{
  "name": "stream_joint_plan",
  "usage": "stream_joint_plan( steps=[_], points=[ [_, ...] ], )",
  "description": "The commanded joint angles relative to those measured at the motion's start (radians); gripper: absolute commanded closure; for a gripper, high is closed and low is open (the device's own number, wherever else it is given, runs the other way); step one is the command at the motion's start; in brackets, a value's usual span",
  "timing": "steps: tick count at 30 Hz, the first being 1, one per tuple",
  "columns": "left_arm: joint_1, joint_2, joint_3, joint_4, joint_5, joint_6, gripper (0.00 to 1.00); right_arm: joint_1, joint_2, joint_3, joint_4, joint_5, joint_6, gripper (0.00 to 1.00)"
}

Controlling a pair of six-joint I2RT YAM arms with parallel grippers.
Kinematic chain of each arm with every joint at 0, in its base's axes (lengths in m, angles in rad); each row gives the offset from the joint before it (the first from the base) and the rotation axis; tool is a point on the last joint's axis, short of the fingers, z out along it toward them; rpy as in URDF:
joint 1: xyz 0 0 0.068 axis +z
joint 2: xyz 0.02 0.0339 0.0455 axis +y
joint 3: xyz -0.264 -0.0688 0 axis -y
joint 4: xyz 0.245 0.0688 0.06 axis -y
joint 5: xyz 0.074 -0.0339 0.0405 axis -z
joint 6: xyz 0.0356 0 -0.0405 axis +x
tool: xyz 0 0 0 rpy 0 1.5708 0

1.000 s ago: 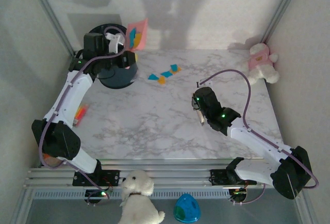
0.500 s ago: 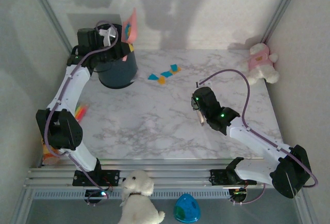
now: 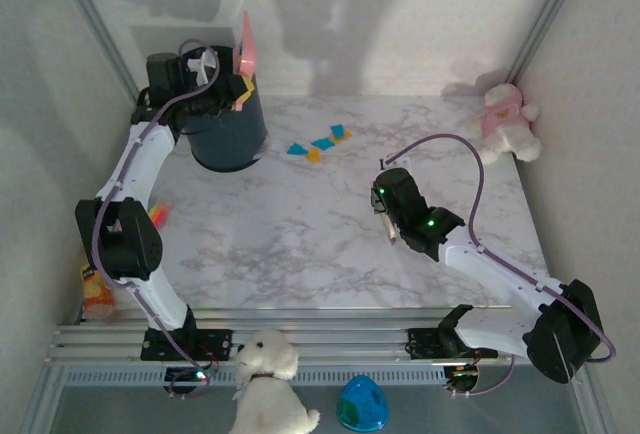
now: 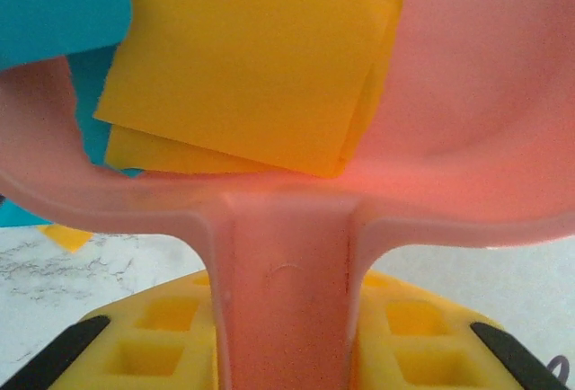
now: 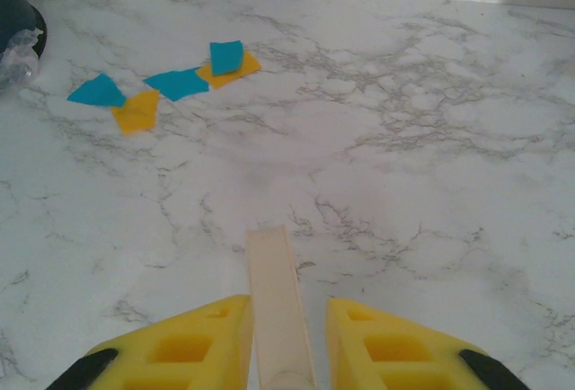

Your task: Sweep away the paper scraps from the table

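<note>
We see our left hand (image 4: pixel 284 332) clamped on the handle of a pink dustpan (image 4: pixel 467 138), its yellow fingers (image 4: pixel 157 336) pressed against either side of the stem. From above, the pan stands tipped up on edge over the dark bin (image 3: pixel 228 136) at the far left corner of the bench (image 3: pixel 300 234). Orange and blue paper scraps (image 4: pixel 243 57) lie inside the pan, against its back wall. More paper scraps sit loose on the bench toward the far middle, just right of the bin, a small cluster of blue and orange pieces. Our right hand (image 5: pixel 283 345) hovers over the right half of the bench, closed on a pale stick (image 5: pixel 274 291) that points toward that cluster, well apart from it.
</note>
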Motion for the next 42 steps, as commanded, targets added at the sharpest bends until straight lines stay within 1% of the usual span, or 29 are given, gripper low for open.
stream_joint_plan(
  steps=[1, 9, 15, 24, 31, 35, 42],
  points=[
    [0.016, 0.013, 0.023, 0.111, 0.029, -0.112, 1.0, -0.008, 0.006, 0.042, 0.008, -0.002, 0.011, 1.0],
    [0.031, 0.029, -0.009, 0.196, 0.028, -0.268, 1.0, -0.008, 0.009, 0.045, 0.0, 0.002, 0.011, 1.0],
    [0.04, 0.015, -0.075, 0.35, 0.01, -0.427, 1.0, -0.007, 0.009, 0.042, -0.002, 0.001, 0.012, 1.0],
    [0.042, -0.015, -0.147, 0.556, -0.016, -0.613, 1.0, -0.009, -0.001, 0.036, 0.0, 0.008, 0.014, 1.0],
    [0.042, -0.028, -0.188, 0.676, -0.029, -0.729, 1.0, -0.009, 0.004, 0.039, -0.001, 0.004, 0.011, 1.0],
    [0.043, -0.033, -0.208, 0.69, -0.053, -0.752, 1.0, -0.009, 0.004, 0.041, -0.003, 0.005, 0.012, 1.0],
    [0.042, -0.033, -0.275, 0.859, -0.071, -0.894, 1.0, -0.009, 0.004, 0.044, -0.007, 0.005, 0.01, 1.0]
  ],
)
